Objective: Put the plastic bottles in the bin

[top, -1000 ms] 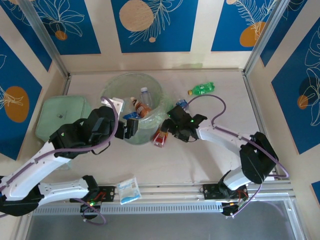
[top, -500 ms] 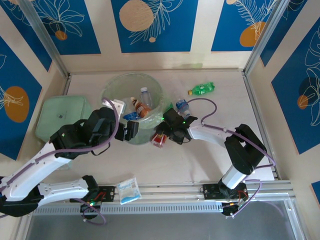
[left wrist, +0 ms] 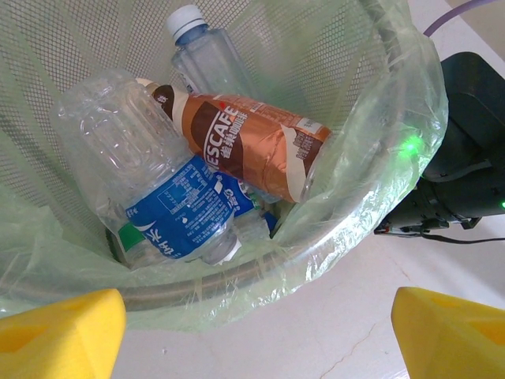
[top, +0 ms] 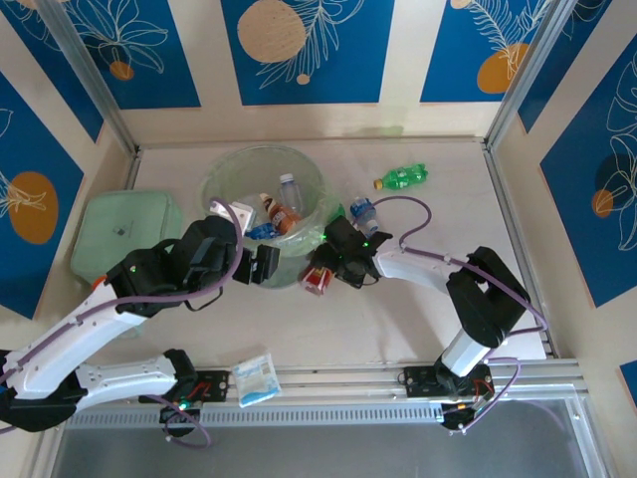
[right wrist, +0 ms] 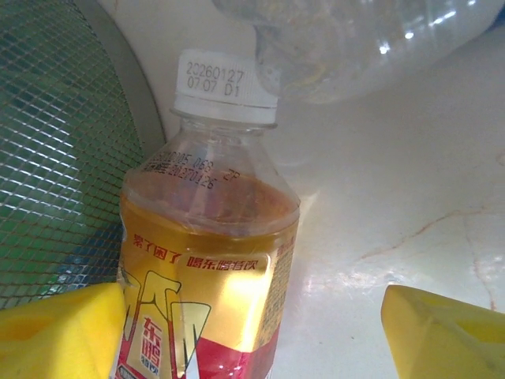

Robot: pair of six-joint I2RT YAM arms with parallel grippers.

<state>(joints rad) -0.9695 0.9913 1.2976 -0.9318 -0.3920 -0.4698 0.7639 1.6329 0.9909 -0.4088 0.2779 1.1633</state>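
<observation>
The bin [top: 227,171] stands at the table's back centre, holding a blue-labelled clear bottle [left wrist: 170,209], a brown Nescafe bottle [left wrist: 252,146] and a white-capped clear bottle [left wrist: 201,55]. My left gripper [top: 261,265] is open at the bin's near rim, with nothing between its yellow fingertips [left wrist: 59,335]. A red-and-gold labelled bottle [top: 317,279] lies against the bin's right side. My right gripper [top: 328,265] is open around this red-labelled bottle [right wrist: 209,276]; the left pad [right wrist: 55,332] is at the label and the right pad is well apart. A clear blue-capped bottle [top: 362,212] and a green bottle [top: 402,178] lie beyond.
A flat pale-green lidded box [top: 124,234] sits left of the bin, partly under my left arm. A blue-white sachet [top: 256,378] lies at the near edge by the rail. The bin's mesh wall [right wrist: 55,158] is close to the right gripper's left side.
My right gripper has moved left to the red-labelled bottle beside the bin, and the bottle shifted slightly. My left gripper has stayed almost in place at the bin's near rim.
</observation>
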